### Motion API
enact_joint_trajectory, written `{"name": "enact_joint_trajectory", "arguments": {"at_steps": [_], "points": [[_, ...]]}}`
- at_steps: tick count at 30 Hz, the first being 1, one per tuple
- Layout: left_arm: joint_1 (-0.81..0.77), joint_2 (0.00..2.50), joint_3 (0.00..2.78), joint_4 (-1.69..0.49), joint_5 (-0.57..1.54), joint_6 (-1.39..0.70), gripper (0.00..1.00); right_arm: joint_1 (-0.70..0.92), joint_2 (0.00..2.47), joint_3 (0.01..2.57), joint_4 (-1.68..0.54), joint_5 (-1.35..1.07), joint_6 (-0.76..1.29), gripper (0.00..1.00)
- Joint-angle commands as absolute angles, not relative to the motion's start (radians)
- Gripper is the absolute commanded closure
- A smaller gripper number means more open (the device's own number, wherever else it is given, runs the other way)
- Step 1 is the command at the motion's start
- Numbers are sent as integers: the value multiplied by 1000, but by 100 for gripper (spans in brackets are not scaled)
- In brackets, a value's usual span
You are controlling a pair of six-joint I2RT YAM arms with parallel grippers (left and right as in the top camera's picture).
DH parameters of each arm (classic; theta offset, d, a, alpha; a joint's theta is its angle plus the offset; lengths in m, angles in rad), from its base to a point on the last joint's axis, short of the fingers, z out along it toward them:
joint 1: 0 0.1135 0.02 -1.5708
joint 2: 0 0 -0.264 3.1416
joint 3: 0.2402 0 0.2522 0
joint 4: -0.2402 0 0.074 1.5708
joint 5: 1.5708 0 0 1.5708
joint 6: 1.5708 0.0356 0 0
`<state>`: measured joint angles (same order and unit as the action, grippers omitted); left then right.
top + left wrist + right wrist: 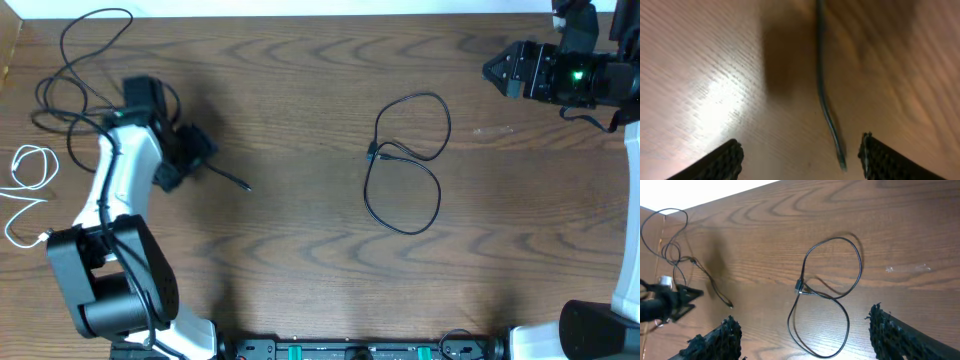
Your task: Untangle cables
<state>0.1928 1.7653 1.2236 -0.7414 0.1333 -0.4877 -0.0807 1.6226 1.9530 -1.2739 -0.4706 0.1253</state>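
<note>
A black cable (405,160) lies in a loose figure-eight at mid-table, also seen in the right wrist view as the black cable (830,280). A second black cable (90,45) loops at the far left corner, passes under my left arm, and ends at a plug (245,186). A white cable (30,170) curls at the left edge. My left gripper (195,158) hovers low over that tail. In the left wrist view the cable tail (822,95) runs between the open fingers (725,162), nearer the right one, untouched. My right gripper (492,70) is open and empty at the far right.
The table (300,270) is dark wood. The left arm's white body (120,190) and base (110,280) stand at the front left. A white surface borders the table at the back edge.
</note>
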Motion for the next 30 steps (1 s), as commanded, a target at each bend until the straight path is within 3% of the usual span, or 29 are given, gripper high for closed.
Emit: {"name": "enact_joint_trajectory", "arguments": {"at_steps": [1, 13, 23, 26, 30], "points": [[172, 1765, 1152, -652, 100, -553, 24, -75, 1623, 1946, -1275, -469, 115, 19], [113, 1824, 1085, -488, 100, -552, 32, -70, 1623, 1926, -1285, -469, 115, 20], [95, 1906, 1084, -461, 96, -552, 50, -70, 1623, 1926, -1287, -469, 115, 20], [95, 1940, 1084, -457, 96, -552, 58, -70, 1623, 1926, -1287, -469, 115, 20], [95, 1947, 1085, -439, 96, -552, 90, -70, 1623, 1926, -1285, -469, 115, 20]]}}
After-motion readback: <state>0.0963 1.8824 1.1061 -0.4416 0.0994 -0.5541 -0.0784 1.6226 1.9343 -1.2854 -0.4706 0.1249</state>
